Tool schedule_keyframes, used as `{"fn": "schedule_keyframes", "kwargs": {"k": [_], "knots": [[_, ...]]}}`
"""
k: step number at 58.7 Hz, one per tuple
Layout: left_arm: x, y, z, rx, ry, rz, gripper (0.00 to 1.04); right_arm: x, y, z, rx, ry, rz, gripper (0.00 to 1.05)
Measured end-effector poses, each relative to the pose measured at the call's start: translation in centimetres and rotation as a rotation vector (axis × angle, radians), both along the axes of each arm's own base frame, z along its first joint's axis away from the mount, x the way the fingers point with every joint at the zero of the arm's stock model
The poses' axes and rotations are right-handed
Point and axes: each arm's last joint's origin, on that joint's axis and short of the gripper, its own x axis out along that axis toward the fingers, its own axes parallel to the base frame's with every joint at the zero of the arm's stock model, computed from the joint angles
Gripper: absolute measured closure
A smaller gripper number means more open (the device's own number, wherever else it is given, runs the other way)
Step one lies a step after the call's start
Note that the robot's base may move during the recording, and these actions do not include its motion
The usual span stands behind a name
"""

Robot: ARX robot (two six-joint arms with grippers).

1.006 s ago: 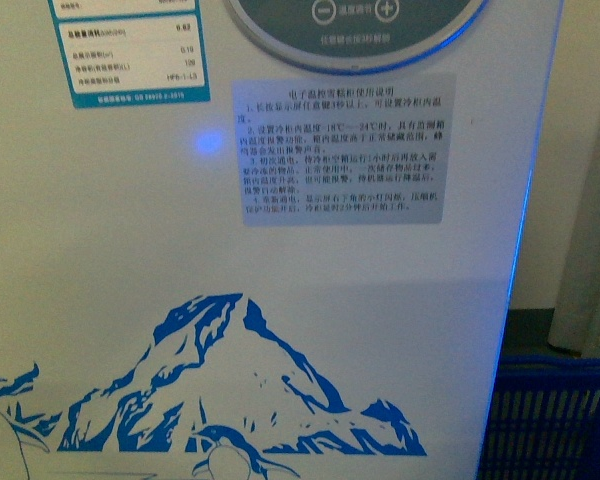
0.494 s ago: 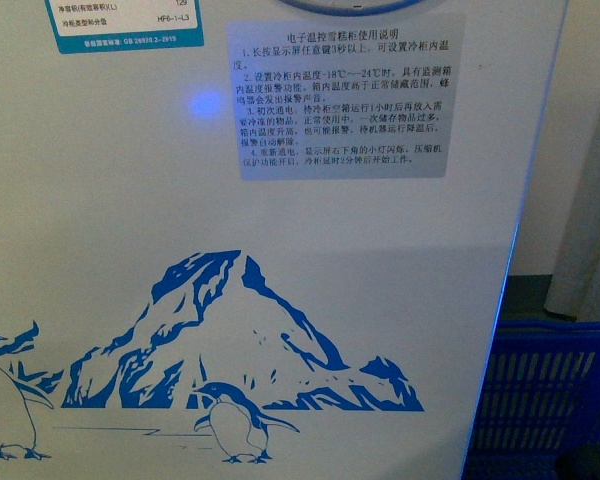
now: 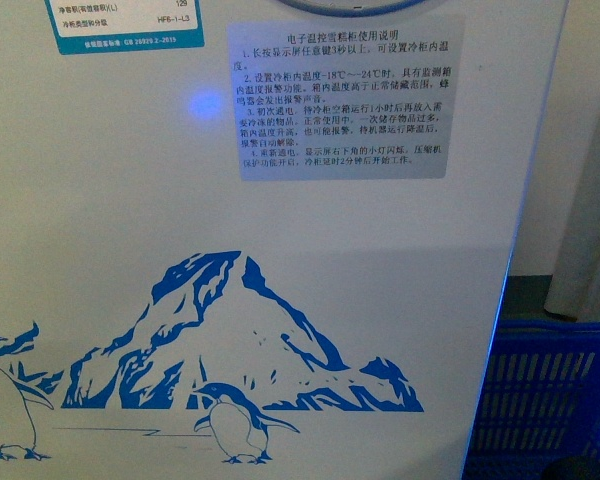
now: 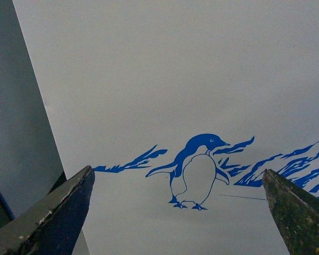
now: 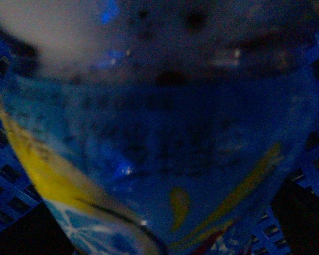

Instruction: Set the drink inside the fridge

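Note:
The fridge fills the front view: a white front panel with a blue mountain-and-penguin picture, a grey instruction sticker and a blue light spot. It also shows in the left wrist view with a penguin drawing. My left gripper is open and empty, its two dark fingers wide apart, facing the fridge's front. My right gripper is shut on the drink, whose blue and yellow label fills the dim right wrist view. The cap is out of view. Only the dark top of my right gripper shows in the front view.
A blue plastic crate with a mesh wall stands at the fridge's lower right; its mesh also shows behind the drink in the right wrist view. A dark floor strip and pale wall lie right of the fridge.
The front view shifted downward over the fridge panel between one second and half a second ago, bringing more of the penguins and crate into view. Since then my right gripper has moved slightly down and left in the view.

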Motion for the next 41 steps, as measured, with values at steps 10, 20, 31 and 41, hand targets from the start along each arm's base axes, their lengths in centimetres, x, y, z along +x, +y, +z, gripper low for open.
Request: {"fn": "schedule_keyframes", "kwargs": {"k": [10, 20, 31, 41], "knots": [[0.0, 0.0, 0.0, 0.0, 0.0, 0.0, 0.08, 0.3, -0.2, 0.0, 0.004, -0.011, 0.009, 0.16], [0.0, 0.0, 0.0, 0.0, 0.0, 0.0, 0.08, 0.2, -0.4, 0.2, 0.021, -0.013, 0.006, 0.35], [0.0, 0.0, 0.0, 0.0, 0.0, 0.0, 0.08, -0.3, -1.2, 1.2, 0.031, -0.022, 0.004, 0.54], [0.0, 0.0, 0.0, 0.0, 0.0, 0.0, 0.08, -0.9, -2.2, 4.3, 0.033, -0.07, 0.014, 0.66]]}}
